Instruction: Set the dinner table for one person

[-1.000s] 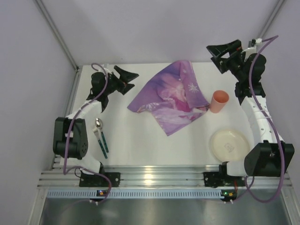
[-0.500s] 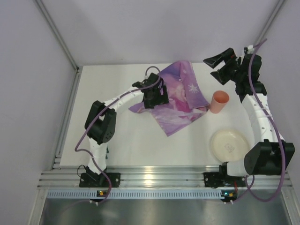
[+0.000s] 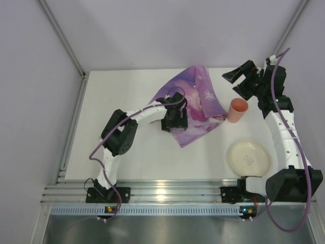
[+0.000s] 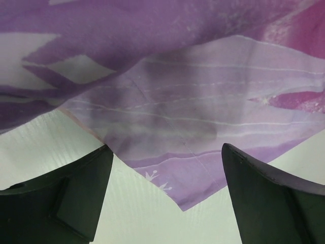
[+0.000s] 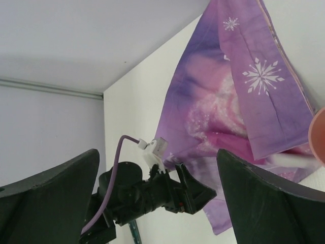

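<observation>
The dinner table [image 3: 137, 152] is a white tabletop with silver rails at its near edge. A crumpled purple placemat [image 3: 195, 99] lies at its far middle. My left gripper [image 3: 173, 124] hangs over the placemat's near left part. In the left wrist view the left gripper [image 4: 166, 148] is open, and a pointed corner of the placemat [image 4: 177, 198] lies on the white top between its black fingers [image 4: 76, 193]. My right gripper [image 3: 236, 83] is raised at the far right, above the cup. In its own view the right gripper [image 5: 157, 152] is open and holds nothing.
An orange cup [image 3: 237, 110] stands just right of the placemat. A cream plate [image 3: 248, 156] lies near the right arm's base. The left arm [image 3: 119, 137] stretches across the table's left half. A teal cutlery handle [image 5: 133, 235] peeks out under it.
The left arm has swung from the table's left side rightward onto the placemat and now covers the cutlery. The right gripper has shifted a little and tilted towards the table.
</observation>
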Motion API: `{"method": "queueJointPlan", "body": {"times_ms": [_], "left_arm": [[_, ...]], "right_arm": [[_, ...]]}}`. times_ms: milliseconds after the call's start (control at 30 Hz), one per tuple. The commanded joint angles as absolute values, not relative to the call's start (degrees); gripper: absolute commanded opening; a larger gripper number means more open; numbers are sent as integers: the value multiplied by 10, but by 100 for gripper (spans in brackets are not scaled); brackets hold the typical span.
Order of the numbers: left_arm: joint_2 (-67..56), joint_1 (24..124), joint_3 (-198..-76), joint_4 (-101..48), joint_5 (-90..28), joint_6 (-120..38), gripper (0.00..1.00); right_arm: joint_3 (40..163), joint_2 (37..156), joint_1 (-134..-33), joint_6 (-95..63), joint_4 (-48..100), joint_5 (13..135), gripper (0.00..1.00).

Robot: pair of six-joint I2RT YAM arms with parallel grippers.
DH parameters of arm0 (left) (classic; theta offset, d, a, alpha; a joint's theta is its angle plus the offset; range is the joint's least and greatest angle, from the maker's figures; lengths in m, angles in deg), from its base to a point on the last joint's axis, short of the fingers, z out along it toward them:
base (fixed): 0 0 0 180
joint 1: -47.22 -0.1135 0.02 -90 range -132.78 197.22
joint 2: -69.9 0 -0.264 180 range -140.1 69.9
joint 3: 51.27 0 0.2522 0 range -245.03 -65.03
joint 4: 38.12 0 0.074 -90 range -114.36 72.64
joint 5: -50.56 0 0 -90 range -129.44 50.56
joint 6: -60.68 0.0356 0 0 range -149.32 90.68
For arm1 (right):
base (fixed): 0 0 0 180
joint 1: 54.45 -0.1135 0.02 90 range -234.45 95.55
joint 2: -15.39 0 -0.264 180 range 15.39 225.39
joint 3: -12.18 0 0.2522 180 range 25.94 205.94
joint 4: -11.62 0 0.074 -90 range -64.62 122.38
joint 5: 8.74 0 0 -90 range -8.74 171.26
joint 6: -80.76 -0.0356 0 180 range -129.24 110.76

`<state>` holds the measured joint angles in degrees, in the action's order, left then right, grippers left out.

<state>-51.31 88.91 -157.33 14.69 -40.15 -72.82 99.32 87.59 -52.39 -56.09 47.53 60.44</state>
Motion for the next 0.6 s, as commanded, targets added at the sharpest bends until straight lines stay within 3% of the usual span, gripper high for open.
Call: {"method": "queueJointPlan", "body": {"times_ms": [0, 67, 133, 167, 200, 300, 367, 567], "left_arm": [[-544, 884, -1573, 145, -400, -735, 89], [-560, 884, -1579, 145, -399, -730, 83], [-575, 886, -1591, 152, -409, -723, 68], [-578, 886, -1592, 152, -414, -720, 60], [-581, 887, -1593, 153, -415, -716, 41], [-592, 887, -1594, 156, -429, -706, 20], [-598, 884, -1593, 166, -445, -700, 0], [-500, 820, -1463, 142, -475, -677, 0]], "right_arm": [[985, 849, -518, -541, 492, 618, 100], [981, 849, -518, -539, 493, 618, 100], [979, 849, -518, -537, 494, 618, 100], [980, 850, -520, -536, 494, 619, 100], [981, 851, -520, -535, 494, 620, 100], [984, 857, -523, -529, 493, 623, 100], [985, 862, -526, -527, 493, 624, 100], [1004, 890, -540, -502, 493, 631, 100]]}}
